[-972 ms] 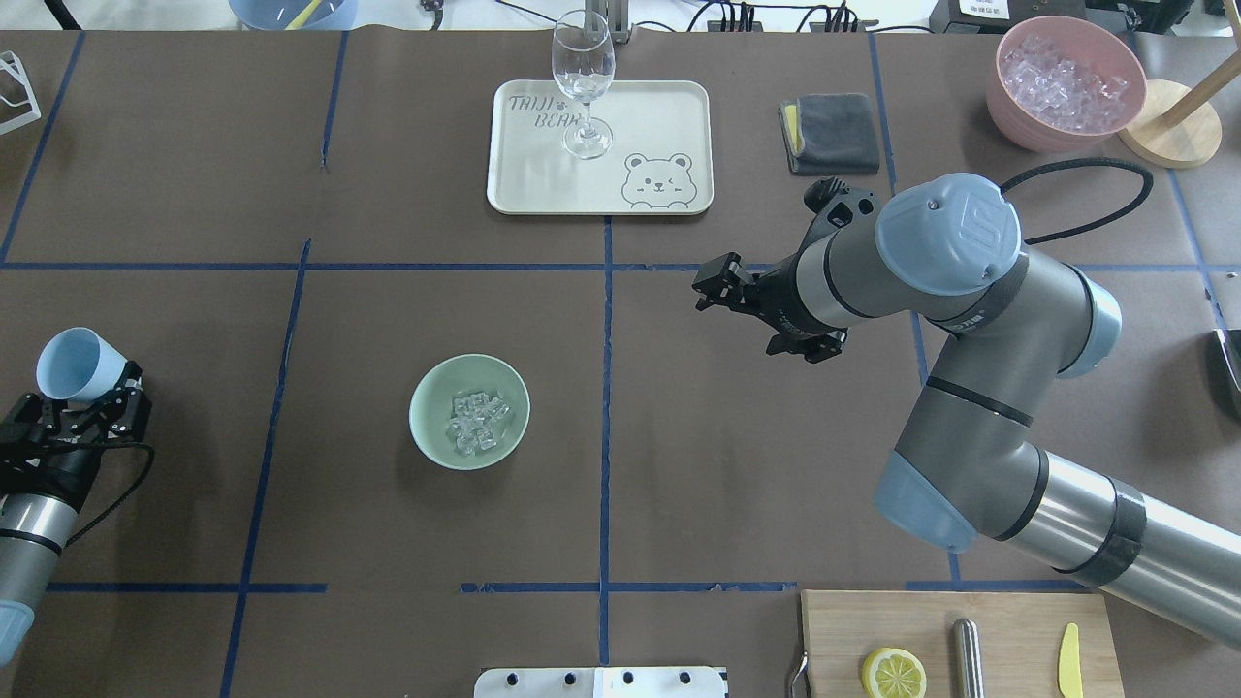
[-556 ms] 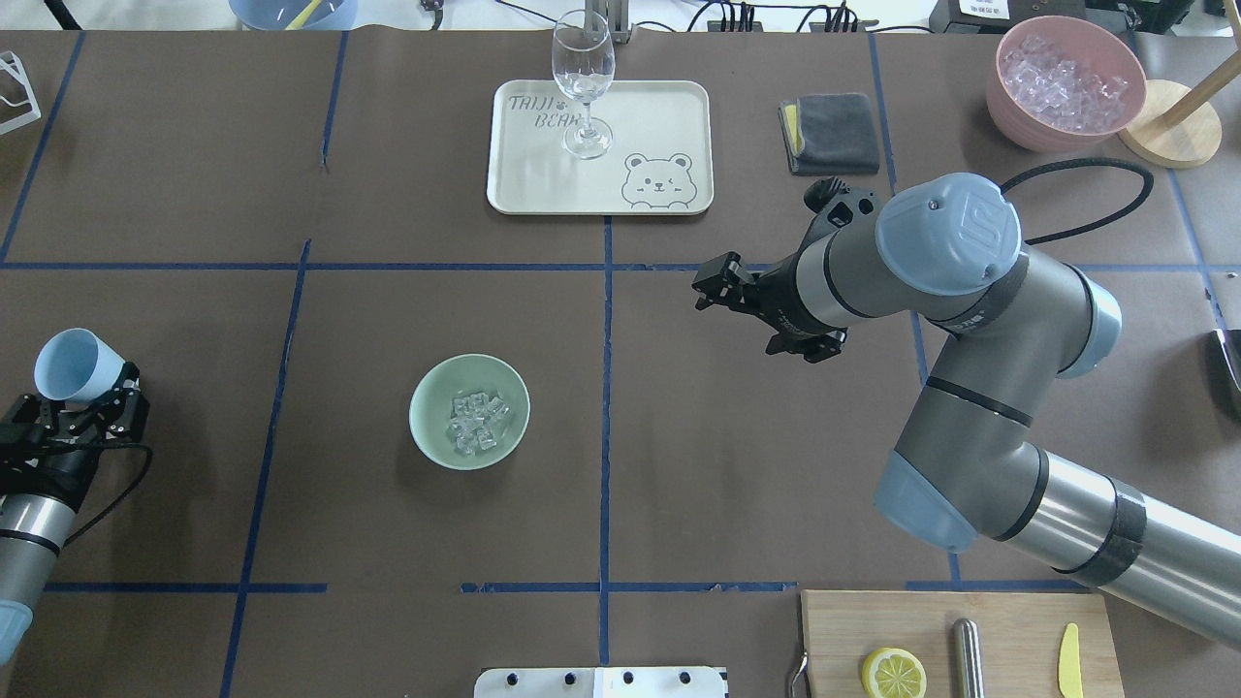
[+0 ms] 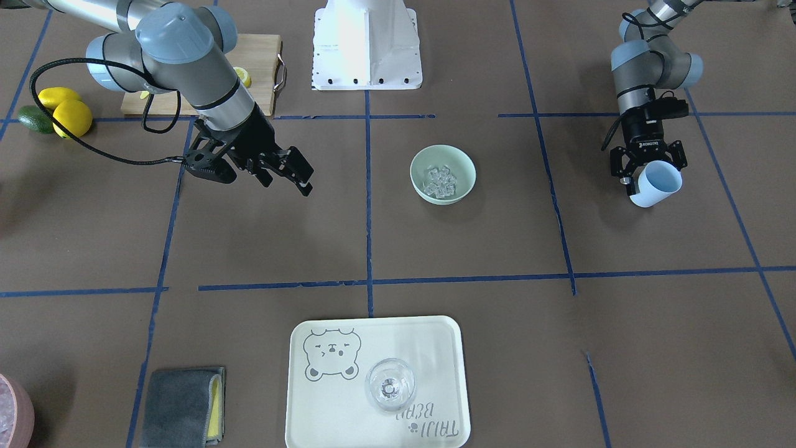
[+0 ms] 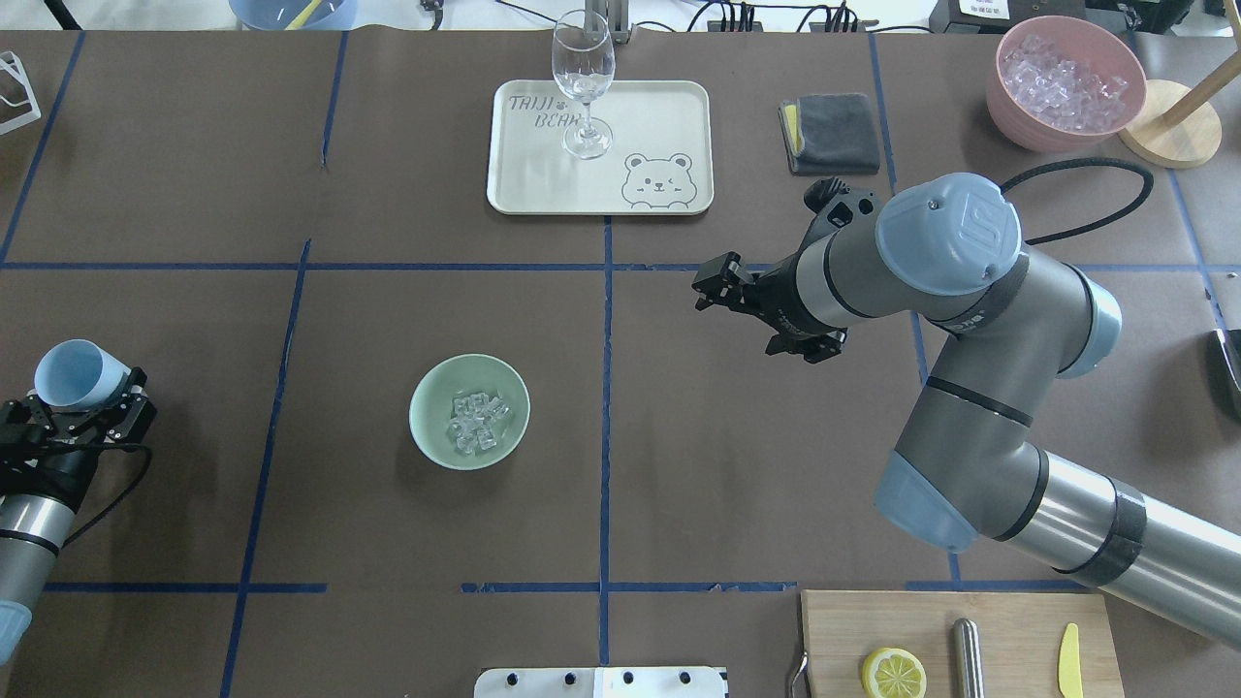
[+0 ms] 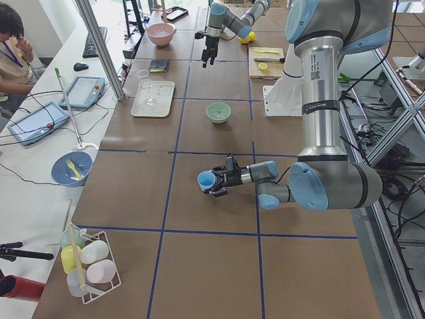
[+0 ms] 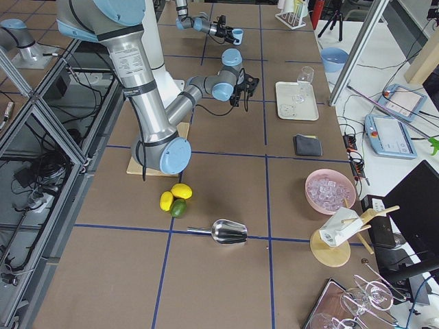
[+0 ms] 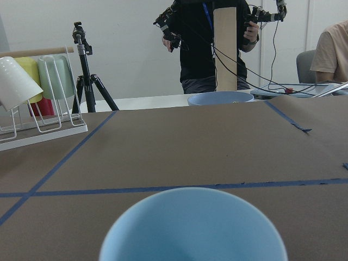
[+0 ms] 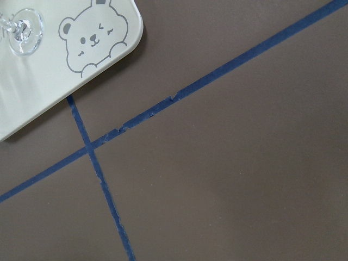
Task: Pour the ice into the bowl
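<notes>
The mint-green bowl (image 4: 420,417) stands on the brown table left of centre and holds a small heap of clear ice (image 4: 476,424). Bowl (image 3: 418,163) and ice (image 3: 439,180) also show in the front view. My left gripper (image 4: 85,397) is at the table's left edge, well left of the bowl, opening around a light blue cup (image 4: 78,375) standing roughly upright with its mouth open upward. The cup also shows in the front view (image 3: 657,185) and fills the bottom of the left wrist view (image 7: 193,228). My right gripper (image 4: 711,287) is open and empty, above the table right of the bowl.
A cream tray (image 4: 659,107) with a wine glass (image 4: 584,78) sits at the back centre. A grey cloth (image 4: 834,133) and a pink bowl of ice (image 4: 1008,107) are back right. A cutting board (image 4: 1008,611) with a lemon half is front right. A cup rack (image 7: 32,103) stands beyond the left gripper.
My left gripper has stayed about in place and opened wider around the blue cup, which has tipped a little more upright. The right arm, bowl and ice have not moved.
</notes>
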{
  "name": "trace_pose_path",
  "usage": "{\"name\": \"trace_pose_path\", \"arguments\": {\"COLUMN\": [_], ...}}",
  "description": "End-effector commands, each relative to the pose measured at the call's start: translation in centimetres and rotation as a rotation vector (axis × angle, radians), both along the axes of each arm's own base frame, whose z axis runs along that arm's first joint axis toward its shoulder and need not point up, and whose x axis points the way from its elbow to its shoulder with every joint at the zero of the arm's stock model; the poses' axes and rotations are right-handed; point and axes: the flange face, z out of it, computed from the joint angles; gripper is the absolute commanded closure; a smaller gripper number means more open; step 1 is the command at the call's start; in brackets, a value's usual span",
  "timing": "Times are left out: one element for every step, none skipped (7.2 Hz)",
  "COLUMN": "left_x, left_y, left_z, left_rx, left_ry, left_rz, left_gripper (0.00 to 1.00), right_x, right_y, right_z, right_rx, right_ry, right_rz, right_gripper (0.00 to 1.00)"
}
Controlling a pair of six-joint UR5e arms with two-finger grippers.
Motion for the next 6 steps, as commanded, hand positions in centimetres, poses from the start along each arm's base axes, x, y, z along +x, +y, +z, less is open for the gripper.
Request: {"name": "trace_pose_path", "arguments": {"left_x": [-0.4, -0.8, -0.7, -2.6, -3.9, -4.3], "left_y": [0.1, 0.2, 0.3, 0.7, 1.0, 1.0], "left_z": [0.2, 0.1, -0.4, -1.4, -1.7, -2.0], "left_rx": [-0.003, 0.0, -0.007, 0.0, -0.007, -0.004], "left_ry": [-0.009, -0.026, -0.019, -0.016, -0.015, -0.011], "left_rz": [0.007, 0.013, 0.048, 0.069, 0.084, 0.08], "left_gripper": [0.0, 0.0, 0.0, 0.0, 0.0, 0.0], "right_x": [0.1, 0.1, 0.1, 0.2, 0.2, 0.2], "right_y": [0.1, 0.1, 0.1, 0.1, 0.1, 0.1], "right_z": [-0.2, -0.3, -0.3, -0.4, -0.9, -0.9], "right_rx": [0.003, 0.003, 0.001, 0.001, 0.005, 0.006], "right_ry": [-0.003, -0.005, -0.005, -0.008, -0.014, -0.015], "right_rz": [0.0, 0.0, 0.001, 0.004, 0.006, 0.006], "right_gripper": [0.0, 0.0, 0.0, 0.0, 0.0, 0.0]}}
